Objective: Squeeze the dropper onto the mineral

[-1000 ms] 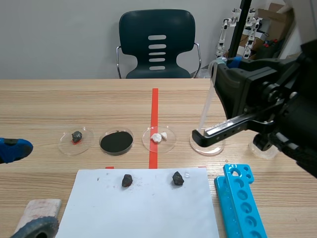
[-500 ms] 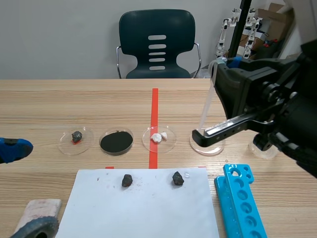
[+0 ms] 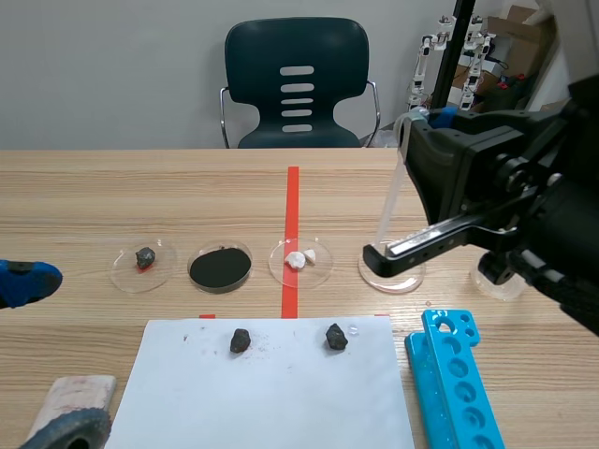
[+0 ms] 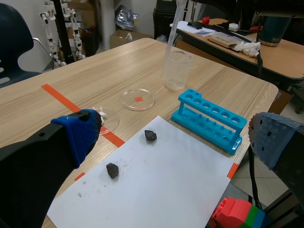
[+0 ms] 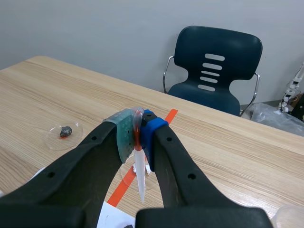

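Right claw [image 5: 137, 135] clamped on dropper [image 5: 139, 176], top end between my pads. Stem hangs above rightmost dish [image 3: 398, 283], which looks bare. Left claw [image 4: 178, 142] wide, holds nothing.

To do well: bring tip low over dark mineral [image 3: 336, 337] on paper [image 3: 281, 402], steady it, then press gently.

Other dishes: dark stone [image 3: 145, 256], black powder [image 3: 220, 267], white bits [image 3: 297, 259]. Beaker [image 4: 176, 70] seems empty.

Matte black arms [image 3: 524, 201], thick two-fingered build; left gripper [image 4: 175, 137] tipped with blue dotted pads [image 4: 80, 135]; right gripper [image 5: 137, 135] pads mismatched, one grey-green, one blue; blocky black wrist housing [image 3: 468, 168].
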